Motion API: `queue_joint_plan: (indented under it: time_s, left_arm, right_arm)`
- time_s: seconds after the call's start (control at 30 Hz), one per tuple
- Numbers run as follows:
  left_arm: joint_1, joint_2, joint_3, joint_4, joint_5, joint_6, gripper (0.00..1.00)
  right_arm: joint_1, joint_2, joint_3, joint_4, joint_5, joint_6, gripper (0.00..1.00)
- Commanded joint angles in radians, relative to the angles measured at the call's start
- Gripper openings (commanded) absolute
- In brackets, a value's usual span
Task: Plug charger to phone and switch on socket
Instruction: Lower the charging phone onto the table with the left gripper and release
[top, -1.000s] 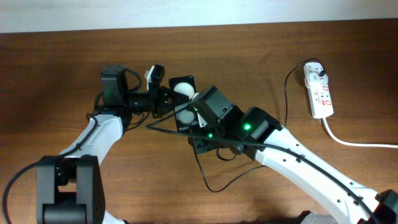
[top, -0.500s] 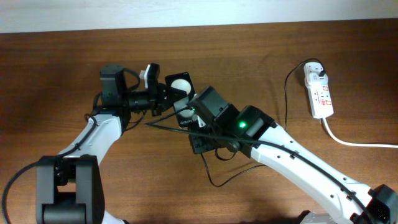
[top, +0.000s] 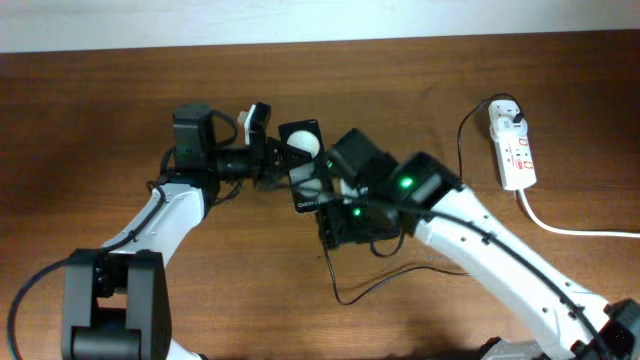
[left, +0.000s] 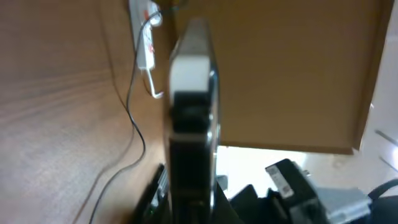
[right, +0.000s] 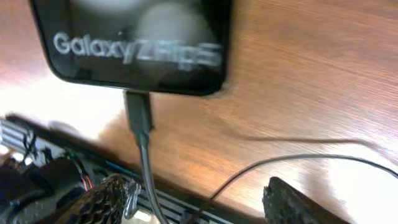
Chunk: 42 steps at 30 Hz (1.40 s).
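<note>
The charger (right: 144, 163) has its connector tip seated in the bottom edge of the phone (right: 134, 43), just ahead of the right fingers (right: 109, 196). These are spread wide and grip nothing, and the black cable runs back between them, close to one finger. The left fingers (top: 270, 165) pinch the phone's left side, seen edge-on in the left wrist view. The socket (top: 512, 145) lies well apart from both, on the brown wooden counter (top: 100, 100). A pale band (top: 320, 20) edges the counter's far side.
</note>
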Motion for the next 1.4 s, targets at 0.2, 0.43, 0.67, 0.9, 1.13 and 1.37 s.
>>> queue_joint_plan:
  time_s: [0.2, 0.43, 0.67, 0.9, 1.13, 1.37]
  left_arm:
    - [-0.267, -0.004, 0.003, -0.014, -0.598, 0.061, 0.00]
    - [-0.340, 0.084, 0.342, -0.428, -0.837, 0.373, 0.00]
    - [-0.278, 0.455, 0.597, -0.555, -0.528, 0.446, 0.00]
    - [-0.268, 0.491, 0.587, -0.677, -0.690, 0.498, 0.07]
    - [-0.268, 0.499, 0.568, -0.684, -0.725, 0.498, 0.16]
    - [-0.268, 0.499, 0.523, -0.703, -0.807, 0.498, 0.27]
  right_arm:
    - [-0.336, -0.270, 0.173, -0.380, 0.052, -0.122, 0.72]
    - [-0.415, -0.739, 0.173, -0.374, 0.253, -0.115, 0.96]
    - [-0.415, -0.756, 0.161, -0.377, 0.254, -0.115, 0.99]
    - [-0.415, -0.756, 0.161, -0.377, 0.280, -0.115, 0.99]
    - [-0.415, -0.756, 0.161, -0.379, 0.280, -0.115, 0.99]
    - [-0.415, -0.756, 0.161, -0.378, 0.280, -0.115, 0.99]
